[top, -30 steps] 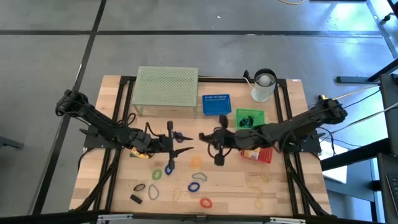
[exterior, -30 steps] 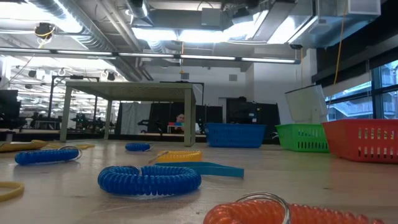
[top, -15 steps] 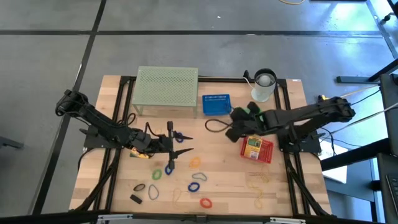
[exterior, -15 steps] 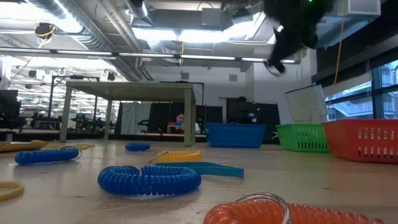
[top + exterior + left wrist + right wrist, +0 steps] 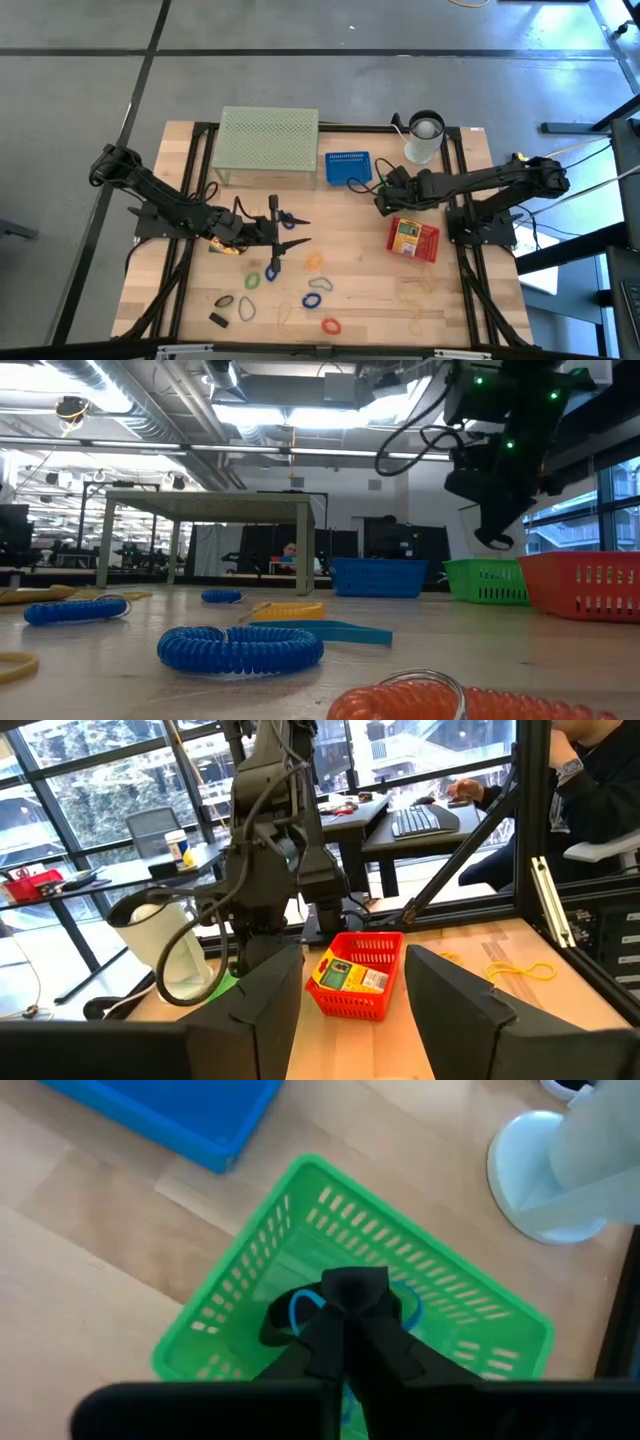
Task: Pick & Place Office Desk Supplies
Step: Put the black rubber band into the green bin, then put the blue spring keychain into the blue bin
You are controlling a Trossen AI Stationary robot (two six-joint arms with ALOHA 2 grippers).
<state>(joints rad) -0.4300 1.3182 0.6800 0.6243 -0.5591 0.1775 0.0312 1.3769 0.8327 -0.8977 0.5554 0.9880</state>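
The right tool [image 5: 345, 1342] hangs right over the green basket [image 5: 250, 1310], near the back edge of the surface [image 5: 450, 300]. Its fingers are together, with a small black thing at their tips. I cannot tell if they pinch it or if it lies in the basket. A blue loop [image 5: 300, 1308] already lies in there. The tool is probably here so a piece can drop straight in.

The left tool [image 5: 283, 232] waits near the middle of the surface with its fingers apart and nothing between them. It looks ready for the next pick.

Many loops [image 5: 318, 300] are still loose near the front edge, so lots of work is left. The red basket [image 5: 413, 240] holds a small yellow-green box [image 5: 347, 974]. The blue basket [image 5: 348, 167] sits beside the mesh stand [image 5: 268, 145].
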